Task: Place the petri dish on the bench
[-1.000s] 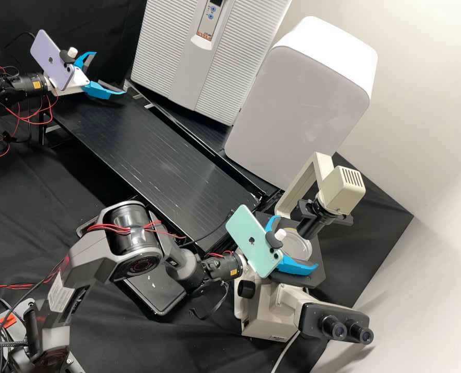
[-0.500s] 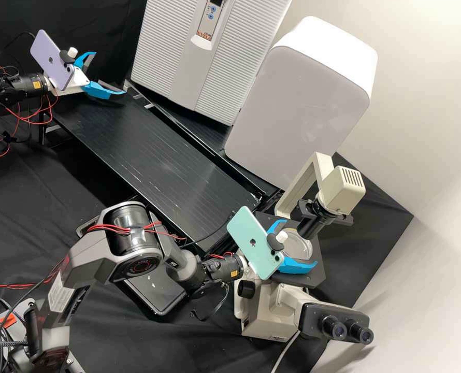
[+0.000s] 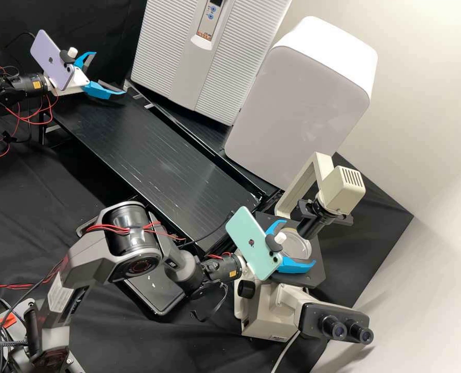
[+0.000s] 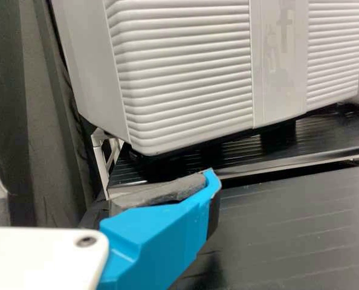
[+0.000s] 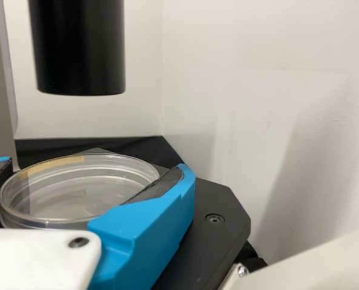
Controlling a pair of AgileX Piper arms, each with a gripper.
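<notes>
The clear round petri dish (image 3: 296, 247) is at the microscope stage, under the black condenser tube. Around it, my right gripper (image 3: 300, 243) has its two blue fingers shut on opposite sides. In the right wrist view the dish (image 5: 71, 196) lies level between the dark pads of my right gripper (image 5: 95, 165); whether its base touches the stage I cannot tell. At the far left end of the black bench (image 3: 153, 155), my left gripper (image 3: 110, 73) stands open and holds nothing. The left wrist view shows the same spread on my left gripper (image 4: 100, 167), near a ribbed white appliance.
The microscope (image 3: 282, 305) has a lamp arm (image 3: 321, 181) rising behind the stage and eyepieces (image 3: 344, 329) in front. Along the back stand the ribbed appliance (image 3: 184, 57) and a tall white box (image 3: 298, 98). A wall lies beyond the stage.
My right gripper's fingers have come closer together around the dish, and its phone has shifted slightly. The left arm has stayed still.
</notes>
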